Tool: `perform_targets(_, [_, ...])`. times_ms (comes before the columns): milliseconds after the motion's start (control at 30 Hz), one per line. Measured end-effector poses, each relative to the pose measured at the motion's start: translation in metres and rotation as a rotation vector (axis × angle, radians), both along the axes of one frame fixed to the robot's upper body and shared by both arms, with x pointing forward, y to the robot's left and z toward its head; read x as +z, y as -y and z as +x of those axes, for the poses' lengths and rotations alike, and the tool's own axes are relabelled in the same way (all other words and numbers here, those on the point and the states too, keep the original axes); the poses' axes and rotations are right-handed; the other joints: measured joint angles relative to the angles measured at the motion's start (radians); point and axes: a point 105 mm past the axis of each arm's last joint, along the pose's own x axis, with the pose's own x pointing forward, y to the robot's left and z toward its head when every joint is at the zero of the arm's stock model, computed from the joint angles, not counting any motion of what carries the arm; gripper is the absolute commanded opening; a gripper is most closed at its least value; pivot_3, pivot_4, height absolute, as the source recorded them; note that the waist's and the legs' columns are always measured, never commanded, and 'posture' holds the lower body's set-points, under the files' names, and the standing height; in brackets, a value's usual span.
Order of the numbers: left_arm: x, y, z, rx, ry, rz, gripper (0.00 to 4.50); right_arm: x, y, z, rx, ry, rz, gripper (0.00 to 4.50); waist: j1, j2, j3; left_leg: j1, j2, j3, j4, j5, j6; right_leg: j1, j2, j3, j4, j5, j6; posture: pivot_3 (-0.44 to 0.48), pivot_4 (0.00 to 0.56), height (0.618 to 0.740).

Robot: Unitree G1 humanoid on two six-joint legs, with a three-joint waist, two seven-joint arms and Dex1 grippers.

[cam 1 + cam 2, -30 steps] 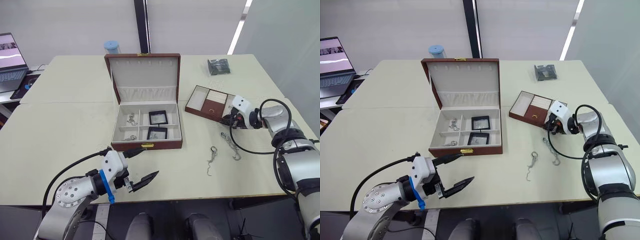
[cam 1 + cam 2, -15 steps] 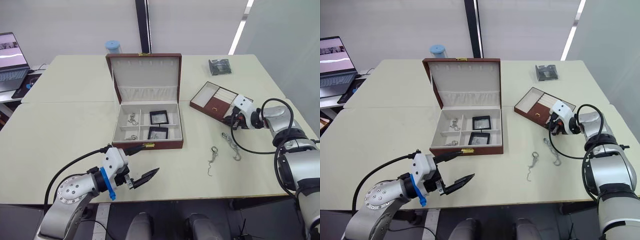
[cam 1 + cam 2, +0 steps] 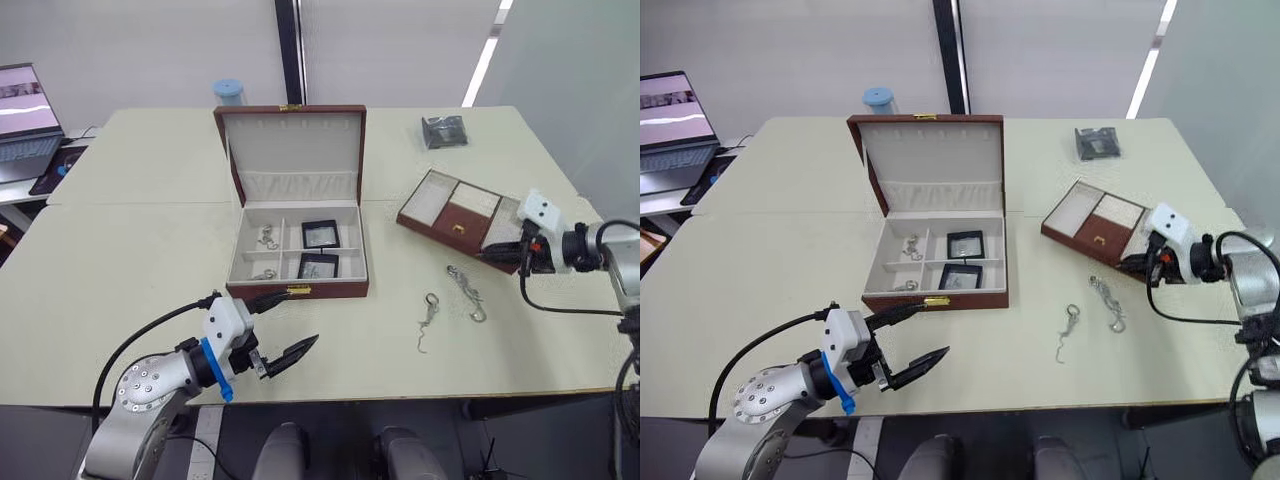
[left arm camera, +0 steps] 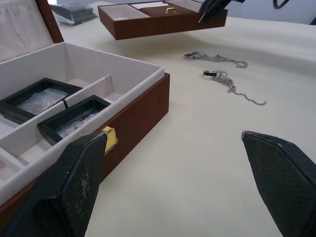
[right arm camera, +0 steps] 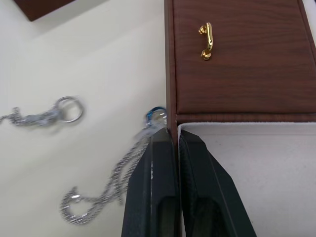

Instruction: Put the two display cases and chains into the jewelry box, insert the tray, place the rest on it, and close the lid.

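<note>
With both display cases (image 3: 319, 232) and two chains (image 3: 264, 238) already in the open jewelry box (image 3: 297, 255), the tray (image 3: 460, 208) hung above the worktop (image 3: 120, 250), clamped by the right tool (image 5: 173, 143), while two chains (image 3: 466, 292) remained outside and the left tool (image 3: 283, 330) gaped idle.

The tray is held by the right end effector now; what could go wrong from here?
1. The right end effector pinches only the thin side wall of the tray, which hangs tilted above the table, so it may slip or swing.
2. Two chains lie on the table just under the tray; a drop could land on them.
3. The jewelry box stands open with its lid upright; a swinging tray could bump it.
</note>
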Motion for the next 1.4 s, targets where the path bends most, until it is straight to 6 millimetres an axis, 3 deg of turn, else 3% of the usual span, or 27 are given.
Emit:
perform_targets(200, [0.0,-0.01,0.003,0.067,0.003,-0.002,4.5,0.017,-0.039,-0.032,0.113,0.035,0.008,0.01,-0.001,0.0,0.0,0.001,0.001,-0.001,0.0,0.0,0.0,0.001,0.002,-0.001,0.001,0.0,0.0,0.0,0.15,0.74])
perform_targets(467, [-0.011,-0.024,-0.009,0.183,-0.041,-0.033,4.5,0.011,-0.075,-0.046,0.205,0.008,-0.027,0.01,0.0,0.0,0.0,0.0,0.0,-0.001,0.0,0.0,0.0,0.0,0.001,-0.001,-0.001,0.0,0.0,0.0,0.15,0.74])
perform_targets(700, [-0.011,-0.033,-0.025,0.319,-0.033,-0.072,4.5,0.012,-0.124,-0.041,0.374,0.014,-0.046,0.01,-0.003,-0.001,0.001,0.0,0.0,-0.001,0.0,0.0,0.0,0.0,0.001,-0.001,-0.001,0.0,0.0,0.0,0.15,0.74])
perform_targets(1033, [-0.011,-0.04,-0.056,0.54,-0.024,-0.111,4.5,0.017,-0.184,-0.008,0.477,0.031,-0.05,0.01,-0.001,-0.002,0.001,0.0,0.0,-0.001,0.0,0.0,0.0,0.0,0.0,0.0,-0.002,0.0,0.0,0.0,0.15,0.74])
perform_targets(1267, [-0.01,-0.04,-0.066,0.628,-0.015,-0.125,4.5,0.012,-0.214,-0.004,0.554,0.033,-0.071,0.01,-0.001,-0.002,0.001,-0.001,0.0,-0.001,0.0,0.0,0.0,-0.001,0.0,-0.001,-0.002,0.0,0.0,0.0,0.15,0.74])
perform_targets(1400, [-0.006,-0.039,-0.067,0.65,-0.002,-0.135,4.5,0.011,-0.22,0.0,0.577,0.04,-0.087,0.01,-0.001,-0.002,0.001,-0.002,0.0,-0.001,0.0,0.0,0.0,-0.002,0.0,-0.001,-0.002,0.0,0.0,0.0,0.15,0.74])
